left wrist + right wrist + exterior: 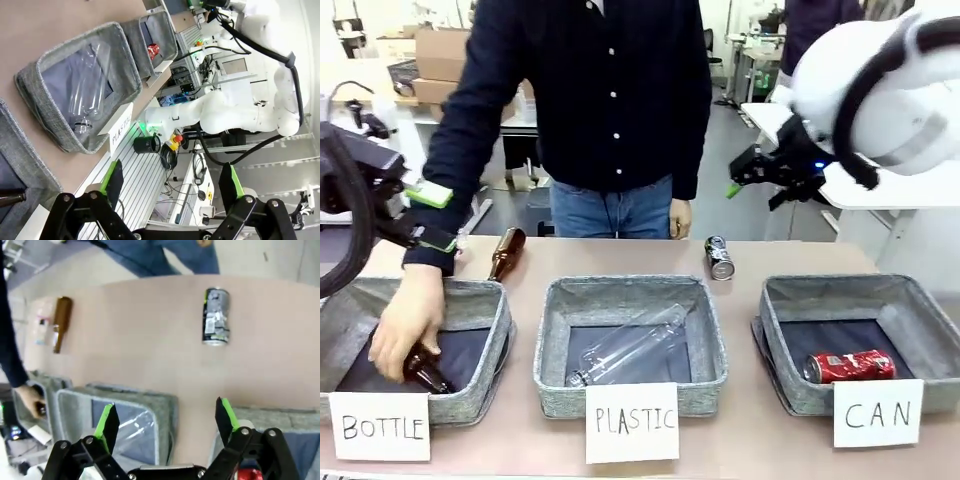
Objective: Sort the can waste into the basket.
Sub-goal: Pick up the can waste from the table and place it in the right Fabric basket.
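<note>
Front view: the black can lies on the tabletop at the far side, apart from the basket marked CAN, where the red can lies. The right claw hovers above, released and empty; the left claw is likewise released. Expect a light, thin-walled, slick can that dents easily. Grip across the mid-body with moderate force.
</note>
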`<state>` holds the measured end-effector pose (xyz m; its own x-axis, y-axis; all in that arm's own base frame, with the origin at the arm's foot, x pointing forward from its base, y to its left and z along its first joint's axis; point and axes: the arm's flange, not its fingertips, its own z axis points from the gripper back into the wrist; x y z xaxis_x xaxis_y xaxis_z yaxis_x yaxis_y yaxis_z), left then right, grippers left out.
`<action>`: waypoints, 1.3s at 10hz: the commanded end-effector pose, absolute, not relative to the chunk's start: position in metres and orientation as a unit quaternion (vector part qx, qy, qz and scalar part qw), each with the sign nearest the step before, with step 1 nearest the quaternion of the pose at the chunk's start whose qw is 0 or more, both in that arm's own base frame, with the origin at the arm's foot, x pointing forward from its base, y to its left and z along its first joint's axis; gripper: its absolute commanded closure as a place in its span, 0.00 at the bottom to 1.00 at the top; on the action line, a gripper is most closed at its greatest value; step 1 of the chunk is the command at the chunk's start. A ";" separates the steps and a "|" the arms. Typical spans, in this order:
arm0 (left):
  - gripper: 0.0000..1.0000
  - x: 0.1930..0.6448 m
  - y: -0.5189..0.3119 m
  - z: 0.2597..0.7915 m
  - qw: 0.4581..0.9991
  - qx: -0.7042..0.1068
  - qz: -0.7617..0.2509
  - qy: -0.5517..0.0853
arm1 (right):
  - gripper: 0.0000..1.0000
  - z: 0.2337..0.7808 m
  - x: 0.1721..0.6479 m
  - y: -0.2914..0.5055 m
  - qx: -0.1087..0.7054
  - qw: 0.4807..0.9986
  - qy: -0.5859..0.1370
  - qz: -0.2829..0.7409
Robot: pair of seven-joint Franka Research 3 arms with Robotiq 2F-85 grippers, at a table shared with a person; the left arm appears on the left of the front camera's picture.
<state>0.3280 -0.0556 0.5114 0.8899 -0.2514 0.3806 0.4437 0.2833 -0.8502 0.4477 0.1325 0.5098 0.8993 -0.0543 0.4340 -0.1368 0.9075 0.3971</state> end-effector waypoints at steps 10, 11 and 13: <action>0.00 0.326 -0.052 0.512 0.795 -0.557 -0.225 -0.086 | 0.00 0.422 0.597 0.187 0.115 0.975 -0.182 0.060; 0.00 0.326 -0.052 0.512 0.795 -0.557 -0.225 -0.086 | 0.00 0.404 0.607 0.193 0.100 0.980 -0.158 0.064; 0.00 0.326 -0.052 0.512 0.795 -0.557 -0.225 -0.086 | 0.00 0.370 0.622 0.196 0.026 0.992 -0.120 0.040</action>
<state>0.3281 -0.0554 0.5110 0.8904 -0.2512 0.3796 0.4426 0.2829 -0.8509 0.6095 0.1784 0.3632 0.9508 0.0973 0.2943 -0.1339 0.9852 0.1068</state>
